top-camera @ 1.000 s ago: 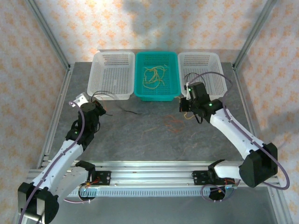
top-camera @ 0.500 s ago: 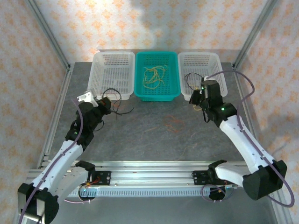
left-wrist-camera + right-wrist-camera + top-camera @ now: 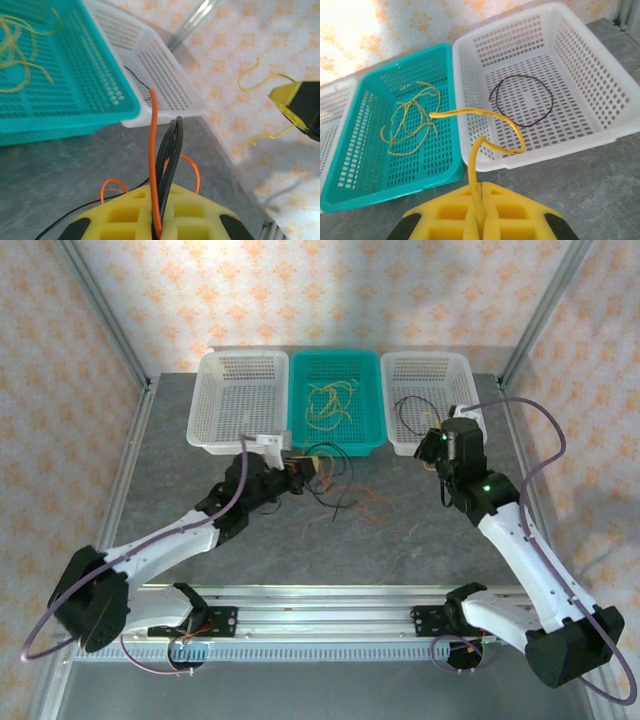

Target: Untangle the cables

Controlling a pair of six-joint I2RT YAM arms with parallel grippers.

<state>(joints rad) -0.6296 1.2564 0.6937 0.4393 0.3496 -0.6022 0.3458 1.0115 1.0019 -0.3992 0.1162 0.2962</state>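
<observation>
Both waffled yellow-foam grippers are clamped: the left gripper (image 3: 160, 222) pinches thin, glossy black and orange cables (image 3: 171, 150), the right gripper (image 3: 480, 212) one curled yellow cable (image 3: 485, 114).

Grey desk (image 3: 420, 540): left white basket (image 3: 240, 355), teal basket (image 3: 335, 355) and right white basket (image 3: 425, 356) along far edge; loose orange cable (image 3: 372, 502) mid-desk.

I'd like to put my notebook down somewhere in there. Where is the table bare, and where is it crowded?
Bare: the left white basket; the table between it and the left arm; the strip along the rail. Crowded: before the teal basket, where the left claw holds black and orange cables beside loose orange cables.
</observation>
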